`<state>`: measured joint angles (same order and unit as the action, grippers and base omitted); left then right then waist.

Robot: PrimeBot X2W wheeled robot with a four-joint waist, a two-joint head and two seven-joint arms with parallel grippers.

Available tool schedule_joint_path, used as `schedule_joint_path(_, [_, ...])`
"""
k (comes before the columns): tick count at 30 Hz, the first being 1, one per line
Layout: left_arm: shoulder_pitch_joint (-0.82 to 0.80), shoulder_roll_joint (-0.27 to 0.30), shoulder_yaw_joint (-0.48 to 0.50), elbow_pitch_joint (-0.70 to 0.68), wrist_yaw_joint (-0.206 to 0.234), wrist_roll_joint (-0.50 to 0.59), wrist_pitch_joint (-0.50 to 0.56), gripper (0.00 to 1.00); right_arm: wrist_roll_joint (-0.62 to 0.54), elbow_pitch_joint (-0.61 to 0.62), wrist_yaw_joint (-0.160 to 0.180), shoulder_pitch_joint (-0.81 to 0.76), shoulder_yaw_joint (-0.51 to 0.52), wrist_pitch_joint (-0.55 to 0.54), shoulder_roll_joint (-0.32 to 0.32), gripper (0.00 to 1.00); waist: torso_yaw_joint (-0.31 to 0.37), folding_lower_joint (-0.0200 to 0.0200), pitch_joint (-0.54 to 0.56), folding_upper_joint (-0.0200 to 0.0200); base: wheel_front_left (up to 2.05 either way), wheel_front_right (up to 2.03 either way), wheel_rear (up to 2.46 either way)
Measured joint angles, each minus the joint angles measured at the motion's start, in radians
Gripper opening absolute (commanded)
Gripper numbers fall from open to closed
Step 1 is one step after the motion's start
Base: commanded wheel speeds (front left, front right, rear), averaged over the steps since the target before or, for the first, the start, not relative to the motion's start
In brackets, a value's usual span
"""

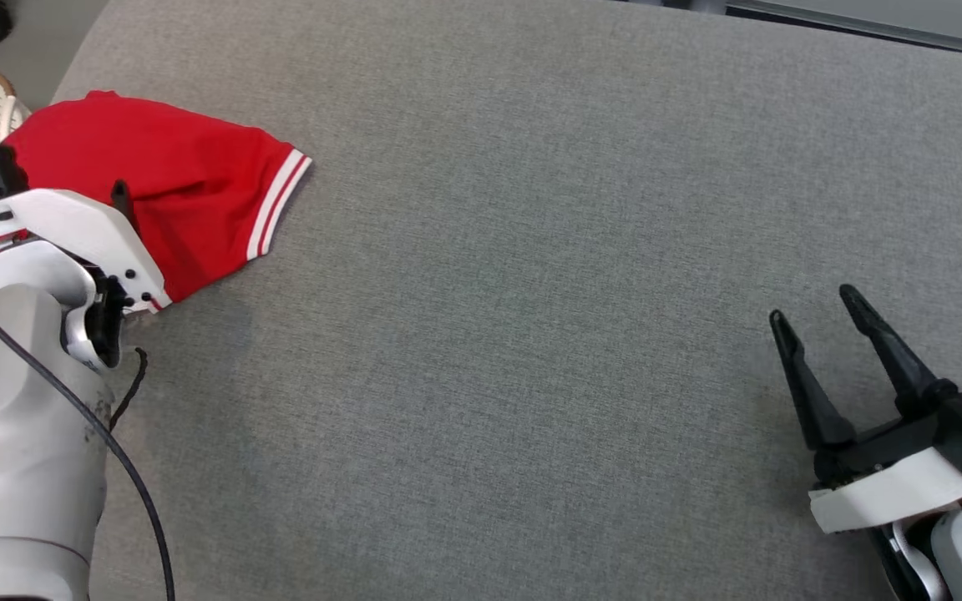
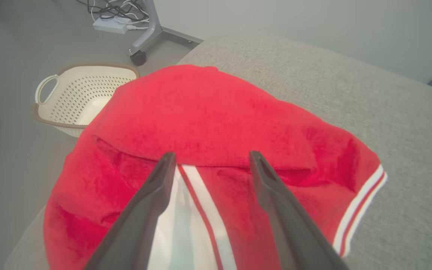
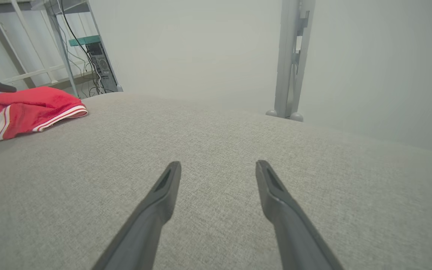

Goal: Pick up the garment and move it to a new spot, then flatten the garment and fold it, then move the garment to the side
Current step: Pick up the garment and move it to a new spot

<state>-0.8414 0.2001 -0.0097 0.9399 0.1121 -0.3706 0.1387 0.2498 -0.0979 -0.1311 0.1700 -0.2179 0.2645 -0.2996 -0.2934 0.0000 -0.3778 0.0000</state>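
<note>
Left end effector (image 2: 212,153), opened wide, hangs above the red garment (image 2: 208,105).

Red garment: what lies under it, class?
The grey table lies under the red garment. The cloth covers that patch, so anything else beneath it cannot be seen.

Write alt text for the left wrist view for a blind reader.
A crumpled red fabric garment with white-striped trim lies on a grey cloth surface, the open left gripper over it; a cream perforated basket stands beyond.

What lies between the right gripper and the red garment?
Bare grey surface runs from the right gripper to the garment, seen in the head view.
</note>
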Motion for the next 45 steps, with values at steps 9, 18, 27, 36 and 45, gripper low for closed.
schedule_joint_path(9, [-0.061,0.051,-0.016,0.185,-0.032,-0.014,0.185,1.0,-0.004,0.021,0.0,0.054,0.064,0.0,0.063,1.0,0.063,0.0,-0.038,0.0,0.0,0.0,0.0])
schedule_joint_path(18, [-0.058,0.073,0.008,0.242,-0.045,-0.05,0.113,0.44,-0.019,0.031,0.0,0.072,0.071,0.0,0.088,1.0,0.113,-0.0001,-0.051,0.0,0.0,0.0,0.0])
schedule_joint_path(27, [-0.026,0.032,0.036,0.202,-0.167,-0.101,-0.133,0.0,-0.021,0.02,0.0,0.051,0.081,0.0,0.107,1.0,0.13,0.0,0.005,0.0,0.0,0.0,0.0])
schedule_joint_path(36, [-0.013,0.039,0.006,0.085,-0.222,-0.09,-0.358,0.0,-0.01,-0.031,0.0,0.009,0.054,0.0,0.168,1.0,0.148,0.0,0.13,0.0,0.0,0.0,0.0])
schedule_joint_path(45, [0.04,0.04,-0.041,-0.124,-0.227,-0.062,-0.373,0.0,-0.002,-0.052,0.0,-0.072,0.079,0.0,0.2,1.0,0.204,0.0,0.275,0.0,0.0,0.0,0.0])
